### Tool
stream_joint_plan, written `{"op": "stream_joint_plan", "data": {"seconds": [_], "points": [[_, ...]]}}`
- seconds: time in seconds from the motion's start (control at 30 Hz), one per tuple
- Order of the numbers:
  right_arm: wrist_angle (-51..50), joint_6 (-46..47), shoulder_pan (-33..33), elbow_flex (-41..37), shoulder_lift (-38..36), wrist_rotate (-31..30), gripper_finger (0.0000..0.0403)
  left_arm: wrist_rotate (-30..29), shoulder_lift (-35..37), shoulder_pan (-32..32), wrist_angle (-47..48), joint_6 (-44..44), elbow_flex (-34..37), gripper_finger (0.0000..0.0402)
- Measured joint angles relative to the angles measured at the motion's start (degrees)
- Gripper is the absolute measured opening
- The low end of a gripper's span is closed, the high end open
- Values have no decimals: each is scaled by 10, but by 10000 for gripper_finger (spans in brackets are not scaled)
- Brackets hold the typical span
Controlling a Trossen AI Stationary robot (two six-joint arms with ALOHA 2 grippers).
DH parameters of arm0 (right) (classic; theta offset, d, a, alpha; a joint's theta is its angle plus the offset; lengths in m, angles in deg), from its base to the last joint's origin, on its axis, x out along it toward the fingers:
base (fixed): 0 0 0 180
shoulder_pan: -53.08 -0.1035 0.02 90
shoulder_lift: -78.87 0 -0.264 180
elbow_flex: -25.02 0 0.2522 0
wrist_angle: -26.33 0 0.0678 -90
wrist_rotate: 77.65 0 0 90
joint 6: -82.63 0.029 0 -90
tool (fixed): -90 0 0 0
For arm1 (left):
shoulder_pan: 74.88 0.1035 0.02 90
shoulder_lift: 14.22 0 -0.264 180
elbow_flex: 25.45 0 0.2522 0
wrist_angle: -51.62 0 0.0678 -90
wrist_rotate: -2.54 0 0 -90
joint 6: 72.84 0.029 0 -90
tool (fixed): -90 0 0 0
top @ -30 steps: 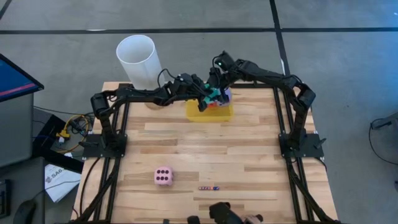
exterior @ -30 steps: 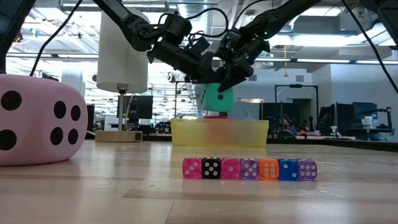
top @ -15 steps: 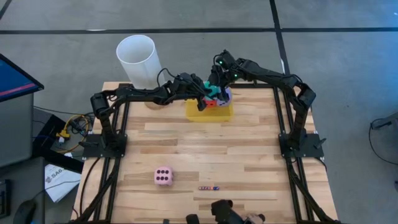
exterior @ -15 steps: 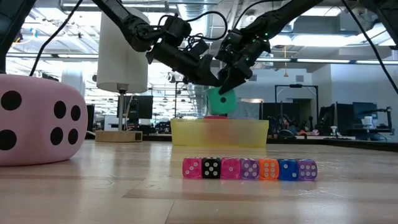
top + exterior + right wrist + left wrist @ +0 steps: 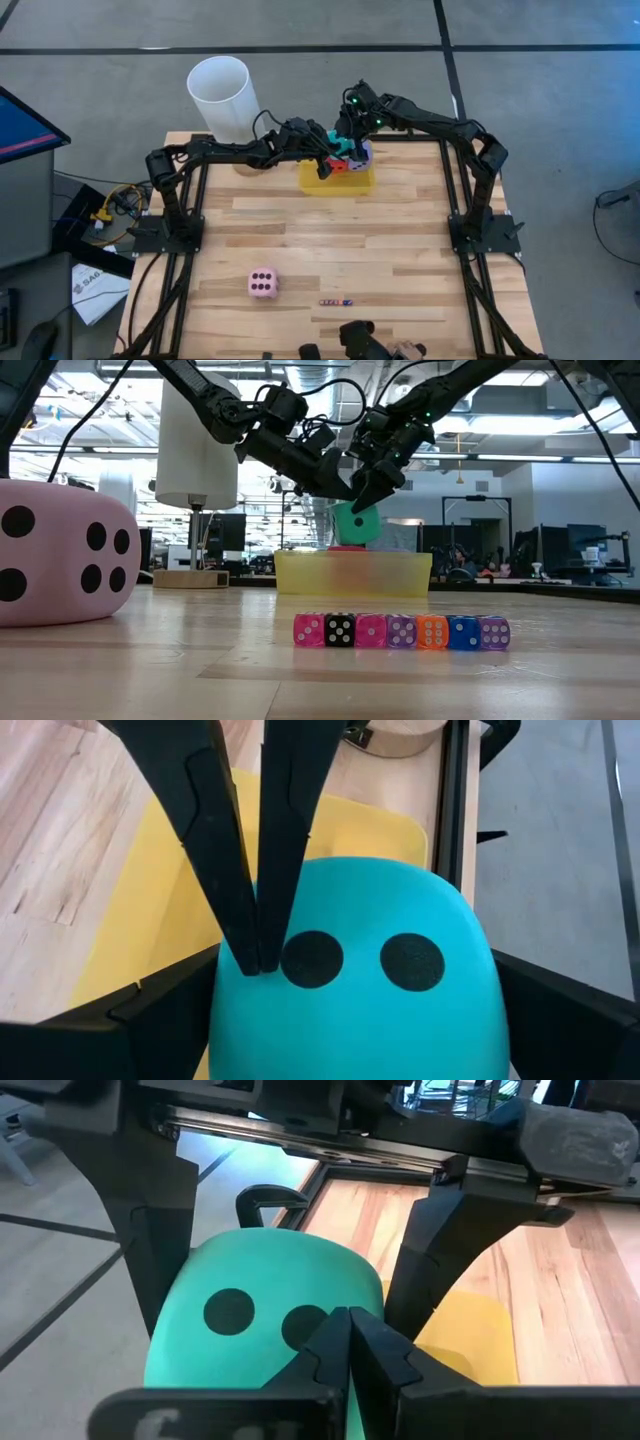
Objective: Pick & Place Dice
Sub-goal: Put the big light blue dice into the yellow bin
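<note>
Cyan die [image 5: 354, 520]: we find it above the yellow tray [image 5: 352, 574] at the table's far edge, between the right gripper's open fingers. Left gripper [image 5: 328, 152]: fingers pinched together, tips against the die's face. Pink die [image 5: 263, 283]: near front, beside the tiny dice row [image 5: 401, 631].

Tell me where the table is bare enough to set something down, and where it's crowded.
Bare wood spans the table between the yellow tray at the far edge and the pink die and row of tiny dice near the front. The right side is also free. It is crowded over the tray, where the left gripper and right gripper meet around the cyan die.
</note>
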Motion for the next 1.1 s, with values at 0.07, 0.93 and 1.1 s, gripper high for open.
{"op": "stream_joint_plan", "data": {"seconds": [0.07,0.93,1.1], "points": [[0,0,0,0,0,0,400,0,0,1,0,0,0,0],[-1,-1,-5,0,0,2,400,-19,-2,18,-6,0,0,0],[-7,-6,-5,0,0,4,400,-13,-21,18,-21,0,-2,0]]}}
